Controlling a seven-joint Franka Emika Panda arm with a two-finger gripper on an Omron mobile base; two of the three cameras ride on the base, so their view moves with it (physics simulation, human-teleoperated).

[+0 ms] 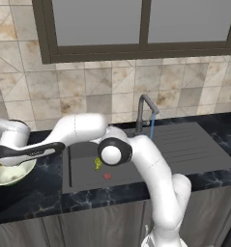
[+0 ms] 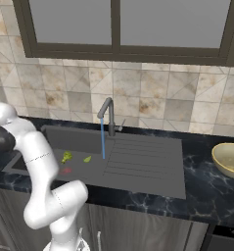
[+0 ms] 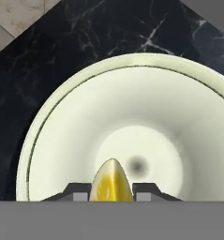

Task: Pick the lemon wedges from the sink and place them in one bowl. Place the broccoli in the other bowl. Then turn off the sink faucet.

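At the lower left of the left base view the bowl (image 1: pixel 13 179) sits on the dark counter, and the gripper (image 3: pixel 111 191) hangs right over it, jaws narrowed on a lemon wedge (image 3: pixel 110 182). In the hand view the wedge sits low centre, pinched between the two tips, with the bowl's pale inside (image 3: pixel 132 122) spread beneath it.

The risk, as I judge it: a release from this height could let the wedge bounce or skid up the smooth wall and out over the rim. It is also a thin, tapered piece, so it may cling to one finger and drop off-centre.

Mid-frame, the sink (image 1: pixel 184 144) holds the broccoli (image 1: pixel 97 164) and, in the right base view, another wedge (image 2: pixel 87 159) beside it. The faucet (image 1: pixel 145 110) runs.

The arm rises at lower right, elbows over the basin, then reaches left, forearm nearly level.
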